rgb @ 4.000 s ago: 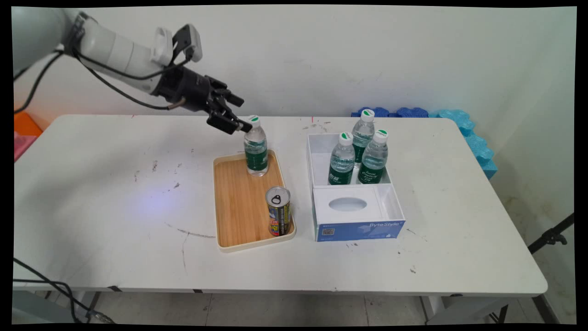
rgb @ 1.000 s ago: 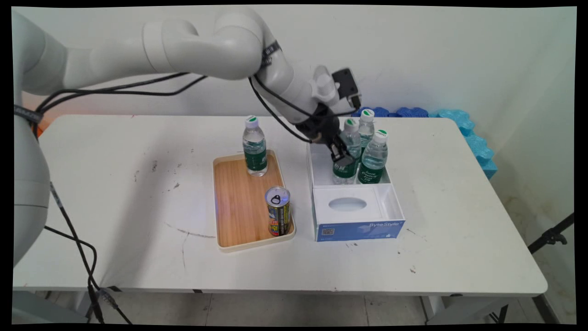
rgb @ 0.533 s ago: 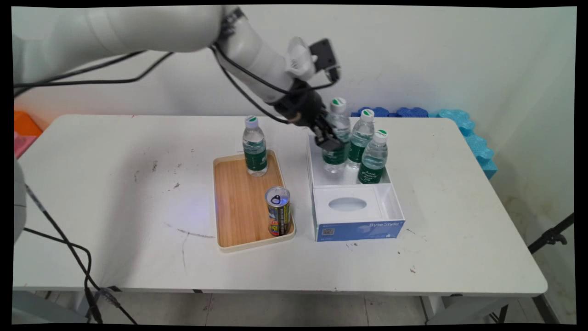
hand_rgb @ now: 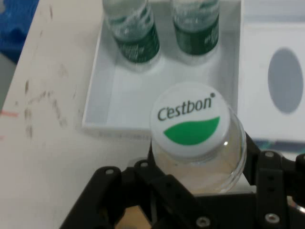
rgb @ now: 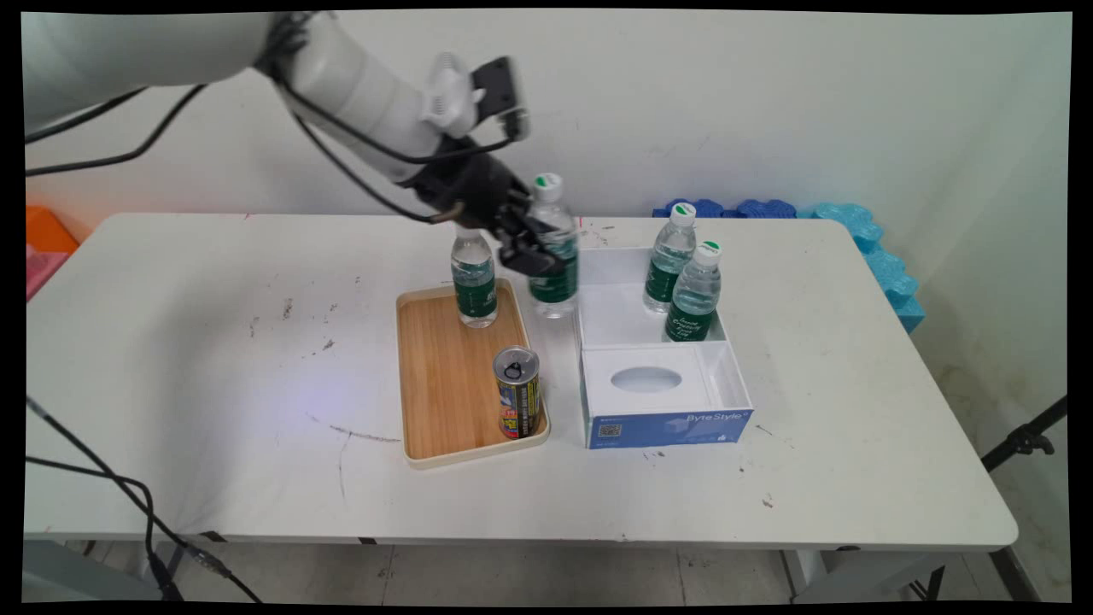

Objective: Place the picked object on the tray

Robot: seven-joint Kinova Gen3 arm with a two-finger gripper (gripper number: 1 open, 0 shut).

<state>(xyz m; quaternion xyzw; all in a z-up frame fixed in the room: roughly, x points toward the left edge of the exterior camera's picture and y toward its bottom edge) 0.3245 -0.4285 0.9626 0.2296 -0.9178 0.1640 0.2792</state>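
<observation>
My gripper is shut on a clear water bottle with a green label and a white cap. It holds the bottle upright in the air, between the white box and the wooden tray. In the hand view the bottle's cap, lettered Cestbon, stands between the black fingers, with the white box behind it. Two more bottles stand in the box. Another bottle stands at the tray's far end, just left of the held one.
A drink can stands at the tray's near right corner. A blue-sided tissue box sits against the white box's near side. Blue foam pieces lie at the table's far right edge. Black cables hang at the left.
My gripper went from beside the tray's bottle to the white box, shut on the left bottle there, lifted it out and carried it left, clear of the box's left wall.
</observation>
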